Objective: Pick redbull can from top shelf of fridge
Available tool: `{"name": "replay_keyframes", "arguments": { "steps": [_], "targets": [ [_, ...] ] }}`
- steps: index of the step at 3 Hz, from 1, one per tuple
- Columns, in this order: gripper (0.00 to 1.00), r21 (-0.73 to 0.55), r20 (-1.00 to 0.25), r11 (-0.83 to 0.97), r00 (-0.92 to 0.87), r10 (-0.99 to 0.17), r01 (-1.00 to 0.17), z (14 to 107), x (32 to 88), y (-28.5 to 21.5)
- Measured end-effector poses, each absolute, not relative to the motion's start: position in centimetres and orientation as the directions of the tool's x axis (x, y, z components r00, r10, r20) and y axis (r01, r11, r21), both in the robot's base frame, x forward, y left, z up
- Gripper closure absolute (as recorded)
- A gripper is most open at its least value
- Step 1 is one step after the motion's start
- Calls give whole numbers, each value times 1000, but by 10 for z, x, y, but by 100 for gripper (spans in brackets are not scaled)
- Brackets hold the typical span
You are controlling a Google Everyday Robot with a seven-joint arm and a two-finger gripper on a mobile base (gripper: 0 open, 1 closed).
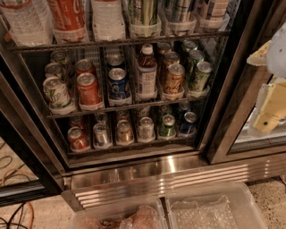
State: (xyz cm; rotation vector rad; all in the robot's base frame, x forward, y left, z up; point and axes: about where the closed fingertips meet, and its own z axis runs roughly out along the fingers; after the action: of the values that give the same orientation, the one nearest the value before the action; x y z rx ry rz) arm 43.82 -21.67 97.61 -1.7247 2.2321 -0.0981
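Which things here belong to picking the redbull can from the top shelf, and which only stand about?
For the job: redbull can, top shelf, fridge, gripper at the picture's right edge.

Standing about: striped can, red soda bottle, short soda cans on lower racks, plastic bins on the floor.

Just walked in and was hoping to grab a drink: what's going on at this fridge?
A robot is working at the fridge. Its gripper hangs at the right edge of the view, in front of the neighbouring glass door and well apart from the drinks. The redbull can stands in a clear holder on the top shelf, among bottles and other tall cans. It has not been picked yet.
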Motion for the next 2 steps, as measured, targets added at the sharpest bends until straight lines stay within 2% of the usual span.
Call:
{"name": "replay_keyframes", "arguments": {
  "steps": [1, 2],
  "targets": [
    [0, -252, -213, 275, -224, -951, -928, 978, 440, -216],
    [0, -257, -280, 349, -276, -919, -901, 983, 451, -215]
  ]
}}
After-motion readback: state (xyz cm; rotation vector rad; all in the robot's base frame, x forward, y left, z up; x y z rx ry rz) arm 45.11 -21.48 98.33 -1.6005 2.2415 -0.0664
